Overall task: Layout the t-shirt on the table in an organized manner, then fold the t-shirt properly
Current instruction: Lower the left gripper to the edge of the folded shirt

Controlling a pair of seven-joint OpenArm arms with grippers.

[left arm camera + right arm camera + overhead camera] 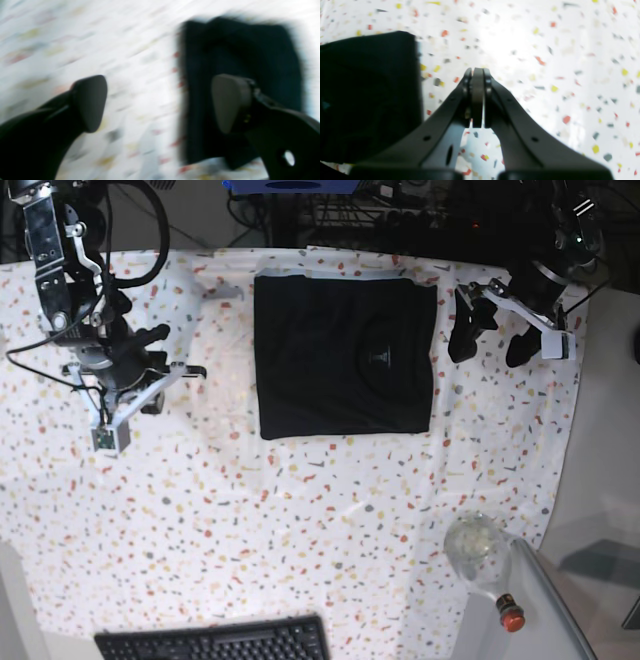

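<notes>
The black t-shirt (pixel 345 355) lies folded into a neat rectangle on the speckled table (pixel 300 510), near its far edge, with a small label mark showing on top. My left gripper (pixel 487 356) hovers just right of the shirt, open and holding nothing. The left wrist view is blurred: the fingers (pixel 91 102) stand wide apart, and the t-shirt (pixel 237 50) lies behind the right one. My right gripper (pixel 186 371) is to the left of the shirt, shut and empty. In the right wrist view, the shut right gripper (pixel 477 71) is over bare cloth, with the t-shirt (pixel 370 95) at the left.
A black keyboard (pixel 215 642) lies at the table's near edge. A round glass bottle (pixel 478 548) with a red cap (pixel 511 615) lies at the near right corner, beside a grey side surface (pixel 600 600). Cables and equipment crowd the far edge.
</notes>
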